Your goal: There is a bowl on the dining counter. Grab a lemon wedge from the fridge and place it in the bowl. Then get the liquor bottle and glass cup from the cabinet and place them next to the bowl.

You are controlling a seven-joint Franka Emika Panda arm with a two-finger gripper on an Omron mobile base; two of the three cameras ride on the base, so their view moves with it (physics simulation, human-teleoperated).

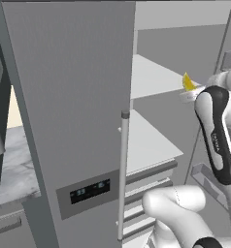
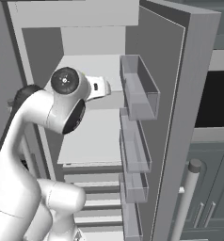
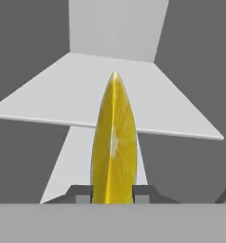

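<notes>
- One fridge door stands open; we see smooth pale shelves inside
- Our gripper is clamped on the lemon wedge, a glossy yellow pointed sliver, above a shelf

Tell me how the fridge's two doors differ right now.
The grey left door of the fridge is shut; the grey right door is swung open. The left one shows a dark dispenser panel; the right one shows its inner side with clear bins. Both have a long vertical bar handle.
</notes>
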